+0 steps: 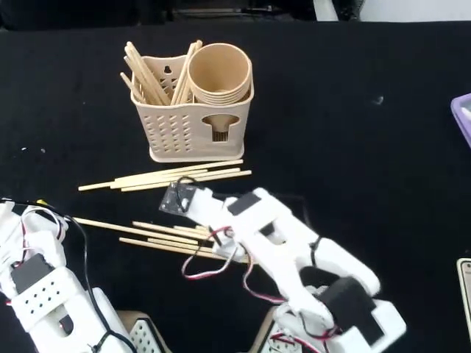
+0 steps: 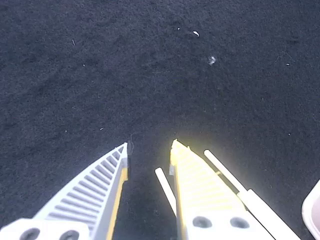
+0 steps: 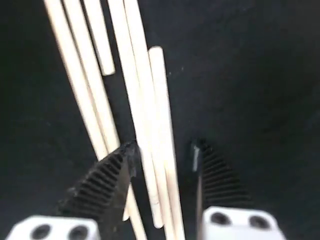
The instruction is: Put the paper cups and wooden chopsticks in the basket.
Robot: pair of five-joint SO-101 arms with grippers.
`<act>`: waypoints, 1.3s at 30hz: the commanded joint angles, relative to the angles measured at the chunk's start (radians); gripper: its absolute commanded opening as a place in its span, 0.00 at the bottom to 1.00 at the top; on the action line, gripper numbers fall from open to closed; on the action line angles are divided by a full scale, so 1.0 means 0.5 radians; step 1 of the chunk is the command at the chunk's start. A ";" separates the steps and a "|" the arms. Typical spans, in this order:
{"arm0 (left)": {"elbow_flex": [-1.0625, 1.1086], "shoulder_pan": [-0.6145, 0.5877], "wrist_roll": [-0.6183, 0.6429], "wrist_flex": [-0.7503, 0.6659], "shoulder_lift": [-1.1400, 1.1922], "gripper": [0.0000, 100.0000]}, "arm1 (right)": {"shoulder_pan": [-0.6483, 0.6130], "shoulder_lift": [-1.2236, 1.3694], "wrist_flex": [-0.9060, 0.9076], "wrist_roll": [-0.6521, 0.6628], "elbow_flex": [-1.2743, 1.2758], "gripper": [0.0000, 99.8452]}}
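Observation:
The beige slotted basket stands at the back centre, holding a stack of paper cups and several wooden chopsticks. A loose bundle of chopsticks lies just in front of it. A second bundle lies nearer, under my right arm. My right gripper is open and low over this bundle, with a few chopsticks running between its fingers. My left gripper is open over black cloth with chopsticks by its right finger, and its arm sits at the near left corner.
A purple object pokes in at the right edge, and a pale item lies lower on that edge. A white corner shows beside my left gripper. Black cloth covers the table, open to the right of the basket.

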 commanded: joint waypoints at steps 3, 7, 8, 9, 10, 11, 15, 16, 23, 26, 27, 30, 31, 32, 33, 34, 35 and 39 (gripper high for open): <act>-0.057 -0.014 0.012 -0.028 -0.034 0.15 | 0.138 0.183 0.058 0.178 -0.183 0.02; -0.057 -0.014 0.012 -0.028 -0.034 0.15 | 0.218 0.121 0.123 0.215 -0.229 0.01; -0.057 -0.014 0.012 -0.028 -0.034 0.15 | 0.227 0.075 0.172 0.218 -0.256 0.01; -0.057 -0.014 0.012 -0.028 -0.034 0.15 | 0.227 0.017 0.227 0.221 -0.278 0.01; -0.057 -0.014 0.012 -0.028 -0.034 0.15 | 0.227 -0.054 0.279 0.233 -0.299 0.01; -0.057 -0.014 0.012 -0.028 -0.034 0.15 | 0.227 -0.121 0.334 0.245 -0.321 0.01; -0.057 -0.014 0.012 -0.028 -0.034 0.15 | 0.230 -0.351 0.433 0.261 -0.351 0.01; -0.057 -0.014 0.012 -0.028 -0.034 0.15 | 0.236 -0.382 0.451 0.279 -0.348 0.01; -0.057 -0.014 0.012 -0.028 -0.034 0.15 | 0.396 -0.311 0.356 0.420 -0.293 0.01; -0.057 -0.014 0.012 -0.028 -0.034 0.15 | 0.497 -0.226 0.239 0.439 -0.278 0.01; -0.057 -0.014 0.012 -0.028 -0.034 0.15 | 0.522 -0.210 0.239 0.436 -0.290 0.01; -0.057 -0.014 0.012 -0.028 -0.034 0.15 | 0.525 -0.278 0.387 0.423 -0.385 0.01; -0.057 -0.011 0.012 -0.028 -0.034 0.15 | 0.500 -0.336 0.470 0.417 -0.450 0.01; -0.057 -0.011 0.012 -0.028 -0.034 0.15 | 0.463 -0.407 0.552 0.381 -0.529 0.01; -0.057 -0.011 0.012 -0.028 -0.034 0.15 | 0.430 -0.483 0.626 0.334 -0.618 0.01; -0.057 -0.008 0.012 -0.028 -0.034 0.15 | 0.393 -0.569 0.690 0.298 -0.717 0.01; -0.057 -0.008 0.012 -0.028 -0.034 0.15 | 0.347 -0.643 0.743 0.276 -0.824 0.01; -0.057 -0.011 0.012 -0.028 -0.034 0.15 | 0.187 -0.793 0.822 0.249 -1.180 0.01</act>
